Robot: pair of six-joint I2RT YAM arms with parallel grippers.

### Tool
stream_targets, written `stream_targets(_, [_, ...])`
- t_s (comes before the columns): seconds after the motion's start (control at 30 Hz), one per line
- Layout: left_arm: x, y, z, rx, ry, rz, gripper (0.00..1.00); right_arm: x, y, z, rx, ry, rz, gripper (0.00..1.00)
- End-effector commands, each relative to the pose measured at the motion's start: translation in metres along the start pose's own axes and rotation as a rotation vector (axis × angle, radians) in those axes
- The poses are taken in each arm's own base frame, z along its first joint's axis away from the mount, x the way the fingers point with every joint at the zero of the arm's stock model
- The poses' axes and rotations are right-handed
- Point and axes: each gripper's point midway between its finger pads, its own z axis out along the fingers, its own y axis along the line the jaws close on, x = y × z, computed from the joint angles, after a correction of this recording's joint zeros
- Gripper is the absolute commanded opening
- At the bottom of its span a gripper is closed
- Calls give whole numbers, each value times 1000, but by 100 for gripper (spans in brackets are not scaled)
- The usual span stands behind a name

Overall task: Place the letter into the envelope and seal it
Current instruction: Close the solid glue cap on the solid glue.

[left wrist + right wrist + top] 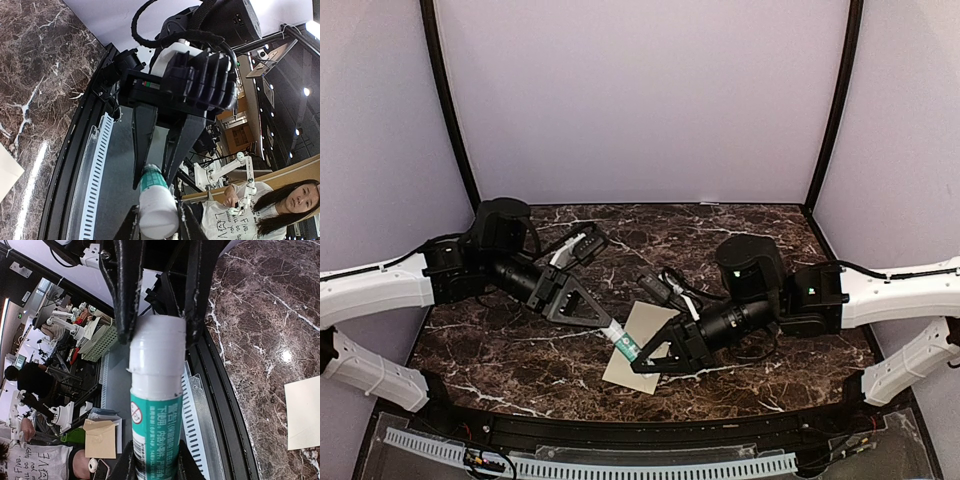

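Cream paper (pixel 642 330) lies flat on the marble table (pixel 750 225) near the front-centre, directly under where the 2 arms meet; can't tell if it's the envelope, the letter, or both stacked. Neither gripper touches it: both are above it, w/ the right gripper (pixel 638 358) covering part of its near half in the top view. In the wrist views only a corner shows, off to the side of the fingers: left edge in the left wrist view (pixel 7 170), right edge in the right wrist view (pixel 302 412). Left gripper (pixel 617 337) and right gripper meet tip to tip, both clamped narrow on one glue stick (pixel 626 346) held btwn them. The left has the white cap end, the right has the teal-labelled body. Label: teal w/ white Chinese print running lengthwise, plus a small red crossed-circle symbol; the characters are too small to read for sure. Behind the rig, a bystander's white tee (pixel 235 220) has partial print, "Five" legible, the rest cut off. The paper looks plain cream, thin, straight-edged, roughly rectangular, skewed to the table edge, long axis running near-to-far; no flap, mark or creases can be made out at this res.
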Motion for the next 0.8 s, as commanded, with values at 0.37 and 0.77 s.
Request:
stream_targets(0.37, [22, -15, 27, 79, 136, 25, 2, -55, -5, -18, 81, -193, -67, 0])
stream_targets(0.77, [29, -11, 39, 82, 168, 42, 0, -75, -12, -26, 104, -278, -73, 0])
